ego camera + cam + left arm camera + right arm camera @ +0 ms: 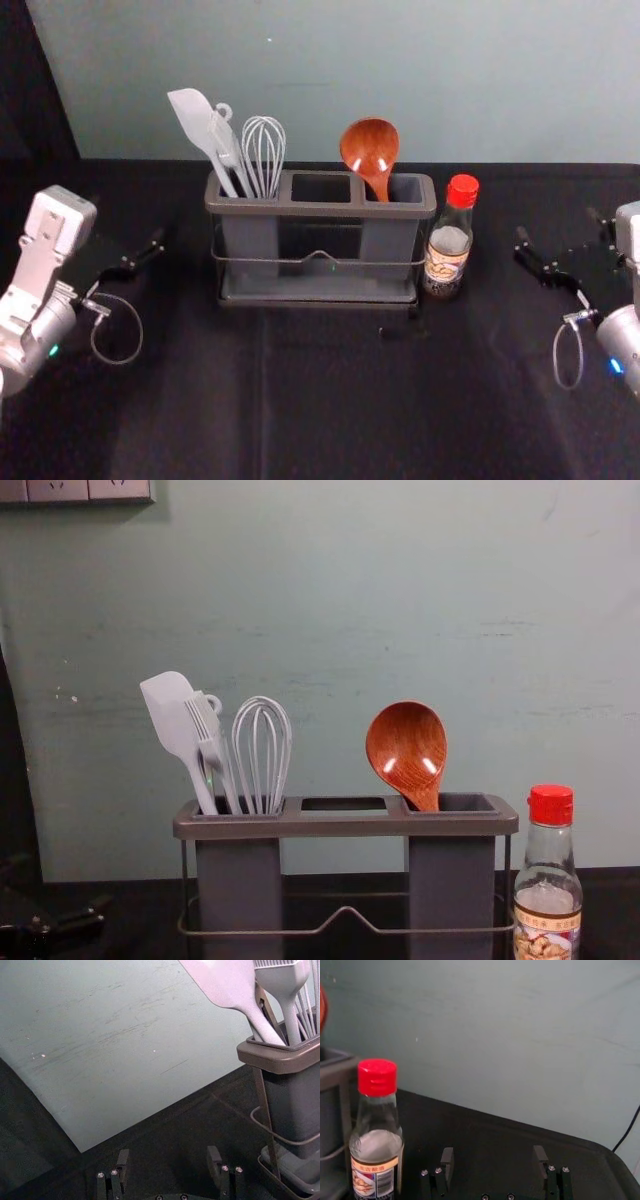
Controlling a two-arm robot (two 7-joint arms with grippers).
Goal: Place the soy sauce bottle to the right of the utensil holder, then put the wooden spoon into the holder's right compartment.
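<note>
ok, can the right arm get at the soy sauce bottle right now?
Likely yes: the right gripper is empty, jaws apart, nothing between it and the bottle. Only the side by the utensil holder looks tight.

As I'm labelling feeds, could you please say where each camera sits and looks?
Head: on the head, facing forward and down at the holder; left arm, right arm.
Left wrist: wrist-mounted, facing wall and holder past the open left gripper.
Right wrist: wrist-mounted, facing wall and bottle past the open right gripper.
Chest: on the chest, facing forward at the holder; left gripper at left.
Head and chest share holder, spoon, bottle.
</note>
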